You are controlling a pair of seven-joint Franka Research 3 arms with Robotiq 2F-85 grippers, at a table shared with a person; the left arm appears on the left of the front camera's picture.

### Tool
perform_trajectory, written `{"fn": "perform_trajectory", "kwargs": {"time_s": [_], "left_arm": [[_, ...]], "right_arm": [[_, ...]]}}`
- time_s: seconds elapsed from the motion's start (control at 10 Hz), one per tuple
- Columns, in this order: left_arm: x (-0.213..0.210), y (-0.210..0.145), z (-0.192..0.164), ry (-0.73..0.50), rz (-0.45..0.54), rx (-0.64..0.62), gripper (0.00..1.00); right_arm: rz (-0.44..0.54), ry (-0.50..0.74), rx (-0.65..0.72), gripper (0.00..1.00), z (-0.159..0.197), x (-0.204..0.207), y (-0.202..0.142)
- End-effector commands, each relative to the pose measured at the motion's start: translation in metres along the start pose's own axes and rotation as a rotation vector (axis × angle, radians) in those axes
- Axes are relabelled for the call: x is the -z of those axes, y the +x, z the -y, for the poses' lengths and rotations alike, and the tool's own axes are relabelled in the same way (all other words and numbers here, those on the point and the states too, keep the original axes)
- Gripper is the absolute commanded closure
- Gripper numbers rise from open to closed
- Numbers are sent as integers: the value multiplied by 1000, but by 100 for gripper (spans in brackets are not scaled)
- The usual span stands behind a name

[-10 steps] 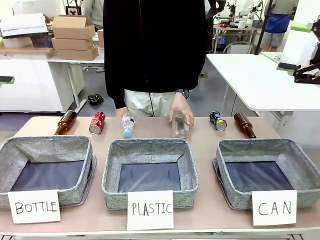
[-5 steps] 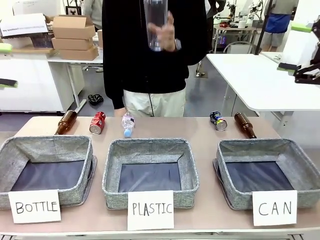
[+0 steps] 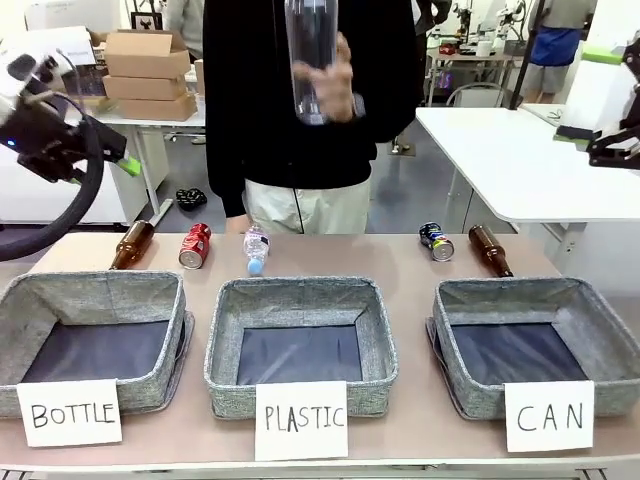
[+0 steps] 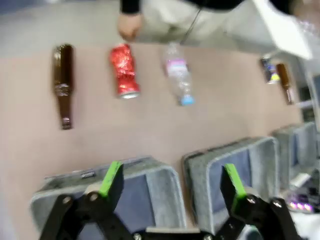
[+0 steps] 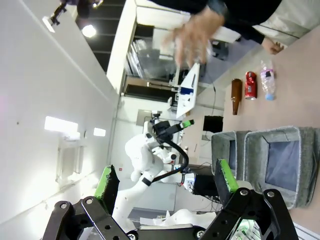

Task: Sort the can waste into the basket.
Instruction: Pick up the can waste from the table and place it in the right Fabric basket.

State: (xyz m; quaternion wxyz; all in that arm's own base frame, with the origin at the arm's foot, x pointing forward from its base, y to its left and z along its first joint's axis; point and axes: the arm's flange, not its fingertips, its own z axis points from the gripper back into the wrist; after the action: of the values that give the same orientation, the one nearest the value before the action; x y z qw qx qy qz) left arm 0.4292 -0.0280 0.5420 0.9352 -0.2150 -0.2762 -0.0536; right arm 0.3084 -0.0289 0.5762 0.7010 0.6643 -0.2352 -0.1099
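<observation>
red can point(image 3: 194, 245): shiny, crumpled, on its side, silver end toward the robot side, at 11 o'clock on the table point(image 3: 400, 262). brown bottle point(image 3: 131, 244) sits near at its 9, small plastic bottle point(image 3: 256, 248) with blue cap near at its 3, neither touching it.
dark can point(image 3: 436, 241): blue-black, coloured marks, dented, on its side, silver end toward the robot side, at 1 o'clock on the table. second brown bottle point(image 3: 490, 250) is just beside at its 3.
can basket point(image 3: 508, 288): grey woven, dark lining, white "can" sign on the front wall, at 4 o'clock on the table. the dark can lies just outside its far rim at 11.
plastic basket point(image 3: 300, 290) sits at 6, bottle basket point(image 3: 95, 285) at 8.
left gripper point(image 4: 171, 175): jaws spread wide, nothing between them, high up toward the table's far-left side.
right gripper point(image 5: 166, 181): jaws spread wide, holding nothing, up off the table.
person's hand point(image 3: 338, 75) at 12 grips a large clear bottle point(image 3: 310, 50), upright, high over the table.
</observation>
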Motion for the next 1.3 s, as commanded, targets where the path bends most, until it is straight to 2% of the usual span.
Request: {"fn": "perform_trajectory", "kwargs": {"time_s": [0.0,0.1,0.2,0.3,0.4,0.5,0.6,0.7,0.9,1.1,1.2], "left_arm": [[-13,-8,15,-38,17,48,0],[-13,-8,15,-38,17,48,0],[3,2,-6,0,-5,0,0],[25,29,-2,77,17,-7,0],[58,65,-4,110,18,-24,0],[92,94,-4,127,0,12,0],[128,113,-4,238,51,-1,0],[164,121,-8,271,-43,-13,0],[223,126,-29,356,-96,-37,0],[264,118,-43,308,-211,-58,0],[276,111,-44,308,-229,-55,0]], "right_arm": [[7,31,-27,0,-1,5,4],[7,31,-27,0,-1,5,4],[7,31,-27,0,-1,5,4],[7,31,-27,0,-1,5,4],[7,31,-27,0,-1,5,4],[7,31,-27,0,-1,5,4],[7,31,-27,0,-1,5,4],[7,31,-27,0,-1,5,4],[7,31,-27,0,-1,5,4],[7,31,-27,0,-1,5,4],[7,31,-27,0,-1,5,4]]}}
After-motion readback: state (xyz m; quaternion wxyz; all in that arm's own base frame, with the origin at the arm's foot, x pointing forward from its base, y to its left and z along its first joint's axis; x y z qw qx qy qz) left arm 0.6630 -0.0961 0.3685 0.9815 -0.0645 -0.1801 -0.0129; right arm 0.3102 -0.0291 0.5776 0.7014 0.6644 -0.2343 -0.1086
